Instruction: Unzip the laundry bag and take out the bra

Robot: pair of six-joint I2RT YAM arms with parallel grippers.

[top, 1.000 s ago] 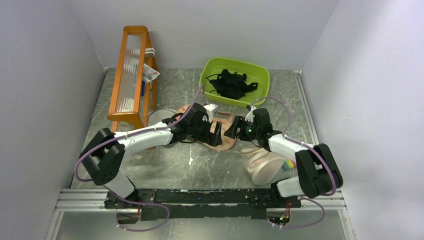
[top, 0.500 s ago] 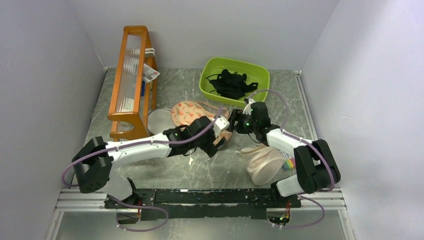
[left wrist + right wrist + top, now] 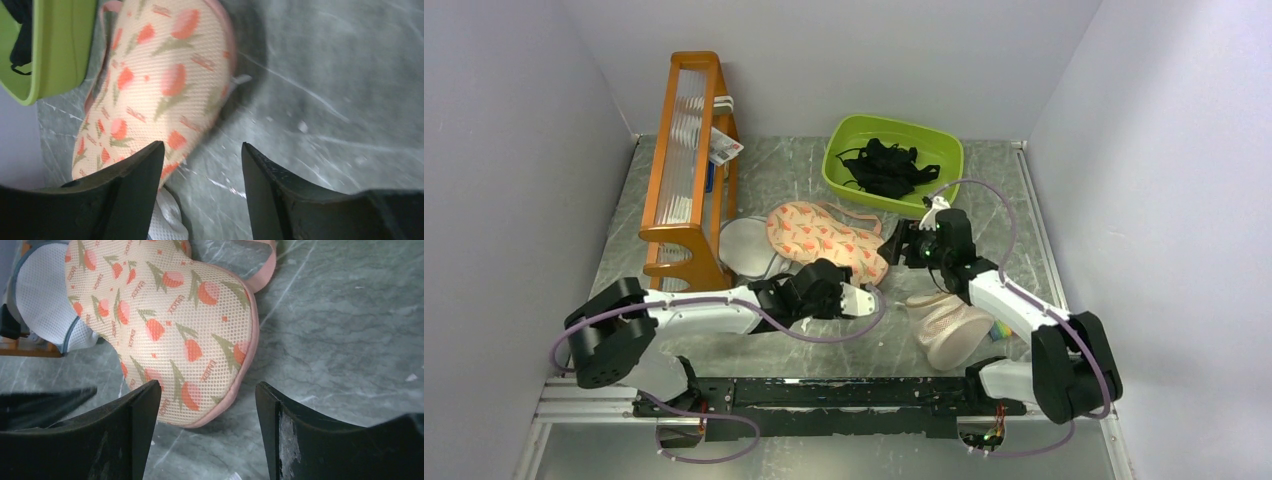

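Top external view: a tag (image 3: 724, 150) on the orange rack (image 3: 686, 150) is too small to read. The laundry bag (image 3: 824, 238) lies flat mid-table, its left lobe over a white mesh disc (image 3: 742, 246). The left gripper (image 3: 869, 297) sits just beside the bag's near edge and the right gripper (image 3: 900, 246) by its right end. Both have jaws apart, holding nothing. The bag's orange lettering (image 3: 206, 369) reads "ENJOY" in the right wrist view, and its contents are hidden.

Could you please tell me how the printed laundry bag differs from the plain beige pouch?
The laundry bag carries an orange tulip print with pink edging; the beige pouch is plain. The bag lies spread out and two-lobed mid-table; the pouch sits bunched beside the right arm. Both are mesh.
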